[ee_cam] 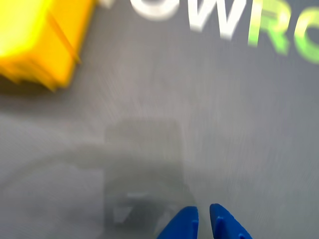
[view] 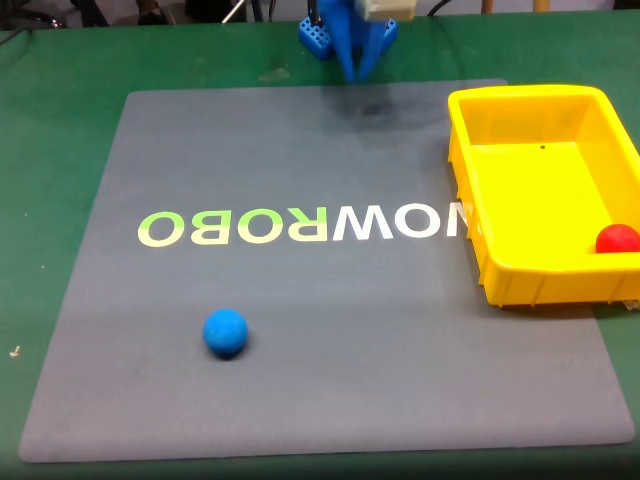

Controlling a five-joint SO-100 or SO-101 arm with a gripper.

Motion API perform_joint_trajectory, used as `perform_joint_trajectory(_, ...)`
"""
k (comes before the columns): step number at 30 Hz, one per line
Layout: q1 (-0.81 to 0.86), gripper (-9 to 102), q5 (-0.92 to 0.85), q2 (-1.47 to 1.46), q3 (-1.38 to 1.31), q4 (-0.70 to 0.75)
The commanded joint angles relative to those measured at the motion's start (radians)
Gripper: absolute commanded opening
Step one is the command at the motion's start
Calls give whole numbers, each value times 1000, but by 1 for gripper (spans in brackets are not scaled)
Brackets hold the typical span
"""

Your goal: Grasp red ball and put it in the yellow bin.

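Blue hand (ee_cam: 204,221) hangs over the grey mat (ee_cam: 224,124), tips nearly together, seemingly empty through the blur.

A green table (view: 60,150) carries a grey mat (view: 300,380) printed with "NOWROBO" lettering (view: 300,227) — seen upside down in the fixed view. On the mat, a blue ball (view: 225,332) sits toward its near-left corner, and the yellow bin (view: 500,150) rests at its right edge.
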Motion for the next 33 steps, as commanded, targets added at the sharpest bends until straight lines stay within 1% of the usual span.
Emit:
perform_joint_trajectory(1, 64, 0, -14, 63, 77, 28)
perform_joint_trajectory(9, 143, 0, -54, 63, 256, -11)
perform_joint_trajectory(13, 140, 0, -43, 64, 258, 43)
perform_joint_trajectory(33, 144, 0, -18, 64, 259, 48)
